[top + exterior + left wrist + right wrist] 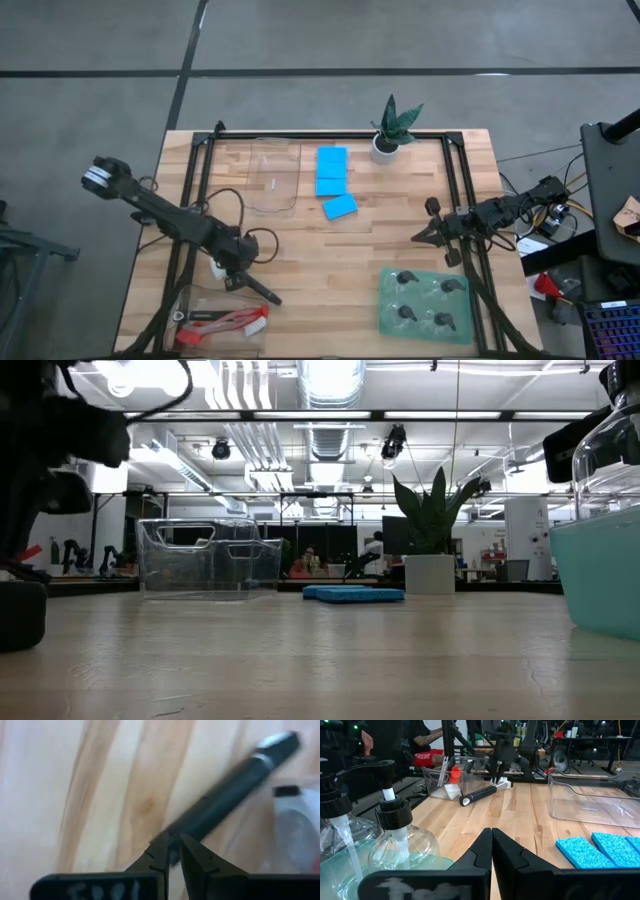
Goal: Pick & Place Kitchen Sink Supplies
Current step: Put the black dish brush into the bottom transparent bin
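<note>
My left gripper (236, 274) is low over the table's near left part, shut on a black-handled dish brush (262, 290). The brush's white bristles (502, 784) show beside the fingers. A red-handled brush (225, 320) lies in a clear tray (190, 300) at the near left edge. Three blue sponges (333, 182) lie flat on the far middle of the table. Several black-topped clear pieces (424, 300) stand in a green bin (390, 318) at the near right. My right gripper (428, 232) hovers shut over bare wood beyond the bin's far side, touching nothing. My left gripper pinches the black handle (192, 827) between its two fingers, near the bristle end. The fingers (497, 767) come from above, pointing down, and lie across the handle. The handle runs away from them, and its free end (465, 801) is at the table top.
A second clear tray (273, 175) sits on the far left of the table, next to the sponges. A potted plant (388, 135) stands at the far edge. Bare wood lies in the middle between the two arms. A black frame rail (465, 190) runs along the right side.
</note>
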You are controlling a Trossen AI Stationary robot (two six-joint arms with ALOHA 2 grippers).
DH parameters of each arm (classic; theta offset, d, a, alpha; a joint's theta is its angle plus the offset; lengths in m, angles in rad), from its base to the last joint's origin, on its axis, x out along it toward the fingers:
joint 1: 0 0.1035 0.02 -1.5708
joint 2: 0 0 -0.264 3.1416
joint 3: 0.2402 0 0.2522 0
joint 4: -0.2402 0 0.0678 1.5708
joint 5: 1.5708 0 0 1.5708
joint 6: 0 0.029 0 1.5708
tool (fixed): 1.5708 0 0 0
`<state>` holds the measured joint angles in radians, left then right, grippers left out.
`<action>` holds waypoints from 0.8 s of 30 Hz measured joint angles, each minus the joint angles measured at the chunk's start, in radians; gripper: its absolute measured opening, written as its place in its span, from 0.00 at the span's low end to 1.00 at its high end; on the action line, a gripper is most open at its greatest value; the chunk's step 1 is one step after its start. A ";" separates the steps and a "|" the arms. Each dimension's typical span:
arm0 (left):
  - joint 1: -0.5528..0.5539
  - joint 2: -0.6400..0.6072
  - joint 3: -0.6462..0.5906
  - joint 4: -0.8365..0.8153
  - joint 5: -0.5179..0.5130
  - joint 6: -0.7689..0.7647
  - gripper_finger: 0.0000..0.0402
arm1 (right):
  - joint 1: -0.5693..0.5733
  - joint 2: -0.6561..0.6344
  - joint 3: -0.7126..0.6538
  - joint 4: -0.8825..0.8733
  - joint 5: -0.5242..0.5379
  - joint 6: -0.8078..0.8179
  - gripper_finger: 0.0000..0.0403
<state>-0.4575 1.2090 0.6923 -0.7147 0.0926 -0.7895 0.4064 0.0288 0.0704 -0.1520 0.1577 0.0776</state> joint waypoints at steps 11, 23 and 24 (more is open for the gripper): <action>-0.028 -0.050 0.010 0.027 0.001 0.119 0.33 | 0.000 0.000 0.000 0.000 0.000 0.000 0.02; -0.049 0.102 0.007 0.026 0.029 0.254 0.55 | 0.000 0.000 0.000 0.000 0.000 0.000 0.02; -0.049 0.112 0.007 0.026 0.029 0.264 0.55 | 0.000 0.000 0.000 0.000 0.000 0.000 0.02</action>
<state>-0.5060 1.3211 0.6994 -0.6887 0.1215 -0.5250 0.4065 0.0288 0.0704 -0.1520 0.1577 0.0776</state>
